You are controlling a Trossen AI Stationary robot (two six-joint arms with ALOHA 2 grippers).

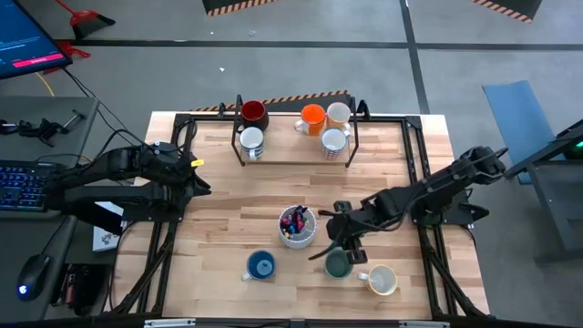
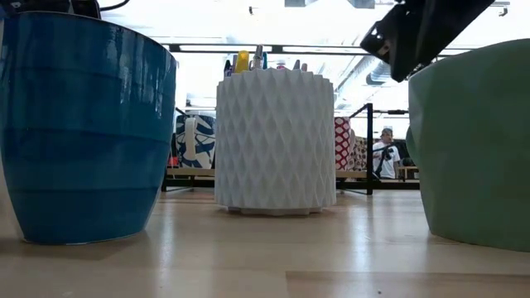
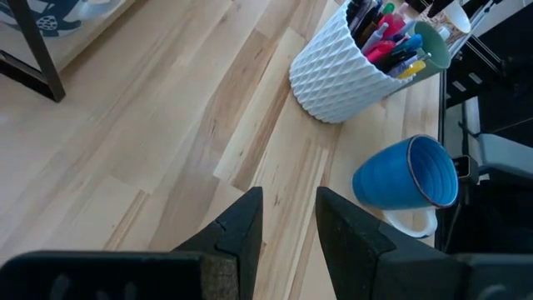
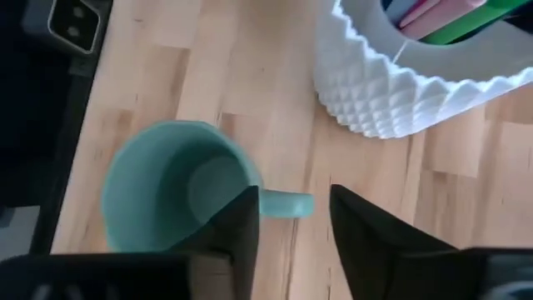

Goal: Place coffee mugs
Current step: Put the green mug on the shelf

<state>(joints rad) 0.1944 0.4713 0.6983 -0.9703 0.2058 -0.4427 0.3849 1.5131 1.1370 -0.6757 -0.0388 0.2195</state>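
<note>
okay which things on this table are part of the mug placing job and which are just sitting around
Part of the job:
- dark red ceramic mug, orange mug and three white mugs on the black rack
- blue mug
- green mug, under the right gripper
- cream mug

Just lying about:
- white ribbed handleless cup of coloured pens
- keyboard and mouse beside the table

Pretty tight at the near edge: the pen cup (image 1: 297,227) is sitting just beside the green mug (image 1: 338,265), blue mug (image 1: 260,266) and cream mug (image 1: 382,280), crowding that side. The table's (image 1: 228,196) middle strip up to the far rack (image 1: 293,157) is staying wide open.
</note>
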